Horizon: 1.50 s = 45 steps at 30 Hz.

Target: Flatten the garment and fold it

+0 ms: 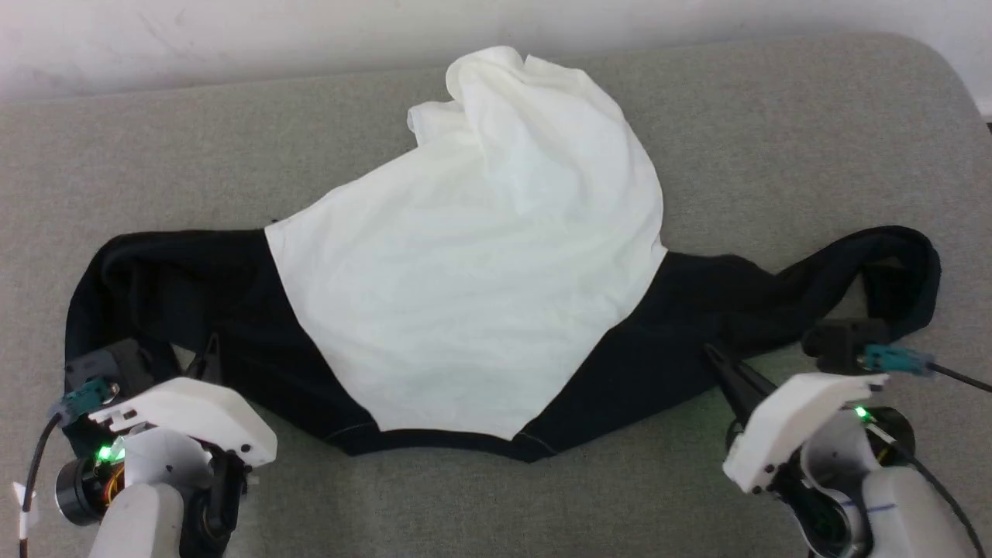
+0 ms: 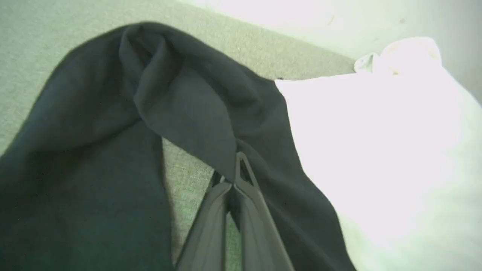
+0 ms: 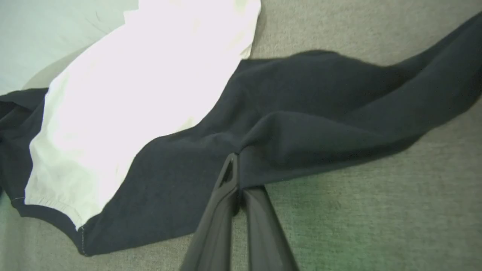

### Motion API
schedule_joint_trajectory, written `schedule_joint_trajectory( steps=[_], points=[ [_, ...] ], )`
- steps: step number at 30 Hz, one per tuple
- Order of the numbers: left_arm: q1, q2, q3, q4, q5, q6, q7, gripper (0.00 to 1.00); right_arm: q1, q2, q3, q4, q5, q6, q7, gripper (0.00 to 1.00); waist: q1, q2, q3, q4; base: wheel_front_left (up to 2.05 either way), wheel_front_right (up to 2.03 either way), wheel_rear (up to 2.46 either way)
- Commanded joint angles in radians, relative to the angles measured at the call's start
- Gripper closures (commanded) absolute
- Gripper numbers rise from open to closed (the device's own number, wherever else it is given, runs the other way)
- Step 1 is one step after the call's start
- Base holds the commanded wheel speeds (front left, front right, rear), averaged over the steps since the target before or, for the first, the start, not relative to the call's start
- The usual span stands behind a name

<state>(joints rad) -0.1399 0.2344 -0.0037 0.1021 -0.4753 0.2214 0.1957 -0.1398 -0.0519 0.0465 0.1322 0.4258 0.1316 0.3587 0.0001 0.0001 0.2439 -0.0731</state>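
The garment (image 1: pixel 465 310) lies spread across the middle of the grey upholstered bench (image 1: pixel 775 116), neck trim (image 1: pixel 457 443) towards the near edge; the white body (image 1: pixel 480 256) runs to the far edge, where its hem is bunched and rumpled; the black sleeves extend towards the left and right edges. The left gripper (image 1: pixel 211 349) sits at the near left, fingers closed together, pinching a fold of the left sleeve (image 2: pixel 188 113); the right gripper (image 1: pixel 711 355) sits at the near right, fingers likewise closed, pinching the near edge of the right sleeve (image 3: pixel 320 124), which puckers at the fingertips (image 3: pixel 230 165).
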Motion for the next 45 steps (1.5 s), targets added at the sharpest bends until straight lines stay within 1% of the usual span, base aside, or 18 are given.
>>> schedule_joint_trajectory(
  steps=[1,4,7,12,15,18,23,27,28,29,30,31,33,35,36,39,43,45],
  points=[
    [0.017,-0.006,0.007,-0.015,-0.014,-0.009,-0.014,1.00,0.019,0.002,-0.013,-0.027,0.011,-0.001,-0.009,1.00,-0.0001,-0.0001,-0.028,-0.009,0.00,0.00,0.00],
    [0.031,-0.029,0.029,-0.081,-0.075,-0.039,-0.031,1.00,0.059,0.002,-0.047,-0.128,0.031,-0.001,-0.008,1.00,-0.0001,-0.0001,-0.059,-0.019,0.00,0.00,0.00],
    [0.042,-0.048,0.043,-0.176,-0.144,-0.077,-0.025,1.00,0.077,0.002,-0.095,-0.259,-0.012,-0.001,0.024,1.00,-0.0001,-0.0001,-0.082,-0.027,0.00,0.00,0.00],
    [0.014,-0.024,0.053,-0.345,-0.180,-0.102,0.006,1.00,0.031,0.002,-0.137,-0.455,-0.107,-0.001,0.141,1.00,-0.0001,-0.0001,-0.102,-0.034,0.00,0.00,0.00],
    [-0.040,-0.024,0.047,-0.431,-0.214,-0.111,0.035,1.00,-0.041,-0.018,-0.137,-0.518,-0.136,-0.001,0.212,1.00,-0.0001,-0.0001,-0.106,-0.034,0.00,0.00,0.00],
    [-0.123,-0.031,0.039,-0.486,-0.263,-0.113,0.075,1.00,-0.141,-0.070,-0.138,-0.529,-0.131,-0.001,0.270,1.00,-0.0001,-0.0001,-0.097,-0.031,0.00,0.00,0.00],
    [-0.317,-0.012,0.054,-0.476,-0.313,-0.094,0.140,1.00,-0.356,-0.167,-0.105,-0.467,-0.126,-0.001,0.346,1.00,-0.0001,-0.0001,-0.043,-0.033,0.00,0.00,0.00],
    [-0.517,-0.020,0.085,-0.403,-0.354,-0.050,0.161,1.00,-0.562,-0.230,-0.057,-0.362,-0.139,-0.001,0.369,1.00,-0.0001,-0.0001,0.028,-0.038,0.00,0.00,0.00],
    [-0.569,-0.016,0.088,-0.378,-0.353,-0.043,0.163,1.00,-0.616,-0.245,-0.044,-0.329,-0.146,-0.001,0.367,1.00,-0.0001,-0.0001,0.048,-0.038,0.00,0.00,0.00],
    [-0.569,-0.016,0.088,-0.378,-0.353,-0.043,0.163,1.00,-0.616,-0.245,-0.044,-0.329,-0.146,-0.001,0.367,1.00,-0.0001,-0.0001,0.048,-0.038,0.00,0.00,0.00],
    [-0.667,-0.001,0.089,-0.325,-0.331,-0.027,0.159,1.00,-0.719,-0.271,-0.015,-0.262,-0.162,-0.001,0.357,1.00,-0.0001,-0.0001,0.092,-0.040,0.00,0.00,0.00],
    [-0.714,0.003,0.089,-0.297,-0.323,-0.021,0.153,1.00,-0.768,-0.280,-0.003,-0.230,-0.170,-0.001,0.347,1.00,-0.0001,-0.0001,0.112,-0.041,0.00,0.00,0.00],
    [-0.813,0.016,0.087,-0.242,-0.302,-0.014,0.138,1.00,-0.870,-0.290,0.015,-0.169,-0.188,-0.001,0.322,1.00,-0.0001,-0.0001,0.160,-0.044,0.00,0.00,0.00],
    [-0.860,0.020,0.087,-0.212,-0.296,-0.014,0.130,1.00,-0.919,-0.294,0.022,-0.139,-0.201,-0.001,0.303,1.00,-0.0001,-0.0001,0.179,-0.045,0.00,0.00,0.00],
    [-0.951,0.033,0.088,-0.157,-0.277,-0.012,0.109,1.00,-1.012,-0.292,0.028,-0.083,-0.225,-0.001,0.264,1.00,-0.0001,-0.0001,0.219,-0.048,0.00,0.00,0.00],
    [-1.076,0.047,0.091,-0.086,-0.247,-0.007,0.063,1.00,-1.140,-0.281,0.028,-0.002,-0.261,-0.001,0.198,1.00,-0.0001,-0.0001,0.270,-0.049,0.00,0.00,0.00],
    [-1.222,0.049,0.119,-0.009,-0.239,-0.006,-0.016,1.00,-1.283,-0.253,0.027,0.088,-0.309,-0.001,0.109,1.00,-0.0001,-0.0001,0.320,-0.051,0.00,0.00,0.00],
    [-1.253,0.049,0.126,0.003,-0.240,-0.008,-0.036,1.00,-1.315,-0.246,0.027,0.106,-0.320,-0.001,0.085,1.00,-0.0001,-0.0001,0.332,-0.051,0.00,0.00,0.00]
  ],
)
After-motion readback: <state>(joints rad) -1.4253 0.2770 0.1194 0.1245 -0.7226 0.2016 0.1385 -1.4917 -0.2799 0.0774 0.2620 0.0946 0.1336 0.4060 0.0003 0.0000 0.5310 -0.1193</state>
